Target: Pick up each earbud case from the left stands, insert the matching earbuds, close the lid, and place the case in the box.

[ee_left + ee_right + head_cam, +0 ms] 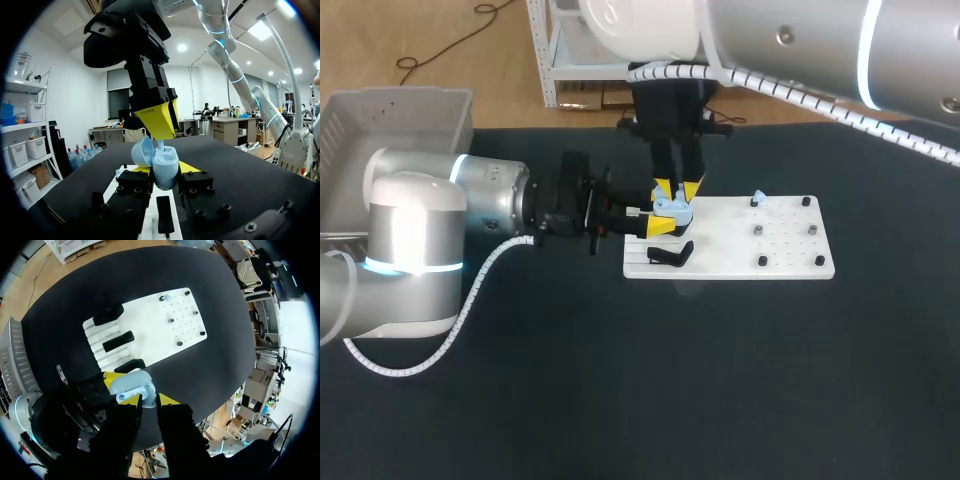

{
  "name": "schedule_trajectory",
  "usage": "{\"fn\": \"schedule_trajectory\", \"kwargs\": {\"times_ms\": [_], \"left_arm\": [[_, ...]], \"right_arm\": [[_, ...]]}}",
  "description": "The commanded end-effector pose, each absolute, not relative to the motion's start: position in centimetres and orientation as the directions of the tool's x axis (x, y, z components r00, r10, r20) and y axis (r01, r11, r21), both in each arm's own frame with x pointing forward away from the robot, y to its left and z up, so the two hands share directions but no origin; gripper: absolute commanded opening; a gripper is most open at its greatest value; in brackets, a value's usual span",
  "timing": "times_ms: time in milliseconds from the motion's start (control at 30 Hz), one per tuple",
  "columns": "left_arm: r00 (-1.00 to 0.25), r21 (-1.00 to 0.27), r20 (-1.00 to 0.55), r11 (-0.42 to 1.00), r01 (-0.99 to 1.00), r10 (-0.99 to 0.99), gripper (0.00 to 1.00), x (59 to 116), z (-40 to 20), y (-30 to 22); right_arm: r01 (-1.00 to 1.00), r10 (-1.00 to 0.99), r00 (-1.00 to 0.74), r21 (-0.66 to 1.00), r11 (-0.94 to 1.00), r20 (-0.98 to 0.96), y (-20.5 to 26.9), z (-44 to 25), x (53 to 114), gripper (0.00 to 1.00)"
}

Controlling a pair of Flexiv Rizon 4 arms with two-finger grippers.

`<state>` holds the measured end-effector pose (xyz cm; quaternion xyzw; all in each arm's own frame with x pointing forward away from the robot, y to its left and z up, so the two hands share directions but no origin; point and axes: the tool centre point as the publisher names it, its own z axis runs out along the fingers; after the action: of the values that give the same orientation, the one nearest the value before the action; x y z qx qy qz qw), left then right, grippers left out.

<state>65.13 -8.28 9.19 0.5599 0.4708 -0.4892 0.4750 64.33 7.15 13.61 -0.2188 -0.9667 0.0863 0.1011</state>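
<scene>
Over board (782, 252), open case (672, 207), earbud (161, 145) mostly hidden

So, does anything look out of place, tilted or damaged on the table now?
Nothing stands out. The left gripper holds the light blue case with its lid open, which fits the task, and the right gripper is just above it. The white board lies flat on the table.

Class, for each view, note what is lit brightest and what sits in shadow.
Head view: white board brightest against the dark table. Left wrist view: blue earbud case, open in the left gripper, shows highlights; the right gripper's yellow tips, pinching an earbud, are well lit. Right wrist view: both grippers' black bodies sit in shadow.
</scene>
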Motion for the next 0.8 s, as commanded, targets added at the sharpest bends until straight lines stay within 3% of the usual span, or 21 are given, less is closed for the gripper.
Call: {"fn": "schedule_trajectory", "kwargs": {"times_ms": [33,233,267,333,467,700,800], "left_arm": [[0.081,0.074,-0.995,-0.099,0.992,0.062,0.00,64.9,9.2,-8.3],[0.081,0.074,-0.995,-0.099,0.992,0.062,0.00,64.9,9.2,-8.3],[0.081,0.074,-0.995,-0.099,0.992,0.062,0.00,64.9,9.2,-8.3],[0.081,0.074,-0.995,-0.099,0.992,0.062,0.00,64.9,9.2,-8.3],[0.081,0.074,-0.995,-0.099,0.992,0.062,0.00,64.9,9.2,-8.3],[0.081,0.074,-0.995,-0.099,0.992,0.062,0.00,64.9,9.2,-8.3],[0.081,0.074,-0.995,-0.099,0.992,0.062,0.00,64.9,9.2,-8.3]], "right_arm": [[0.410,0.446,-0.880,-0.213,0.887,0.162,7.2,13.5,64.5,0.00],[0.418,0.456,-0.874,-0.217,0.882,0.167,7.2,13.1,64.5,0.02],[0.420,0.457,-0.873,-0.217,0.881,0.169,7.2,13.1,64.5,0.20],[0.421,0.459,-0.872,-0.218,0.880,0.170,7.2,13.1,64.5,0.42],[0.423,0.459,-0.871,-0.210,0.881,0.173,7.2,13.1,64.4,0.57],[0.437,0.453,-0.873,-0.122,0.891,0.178,6.8,14.7,63.5,0.57],[0.464,0.466,-0.867,-0.054,0.884,0.178,5.8,15.9,63.0,0.50]]}}
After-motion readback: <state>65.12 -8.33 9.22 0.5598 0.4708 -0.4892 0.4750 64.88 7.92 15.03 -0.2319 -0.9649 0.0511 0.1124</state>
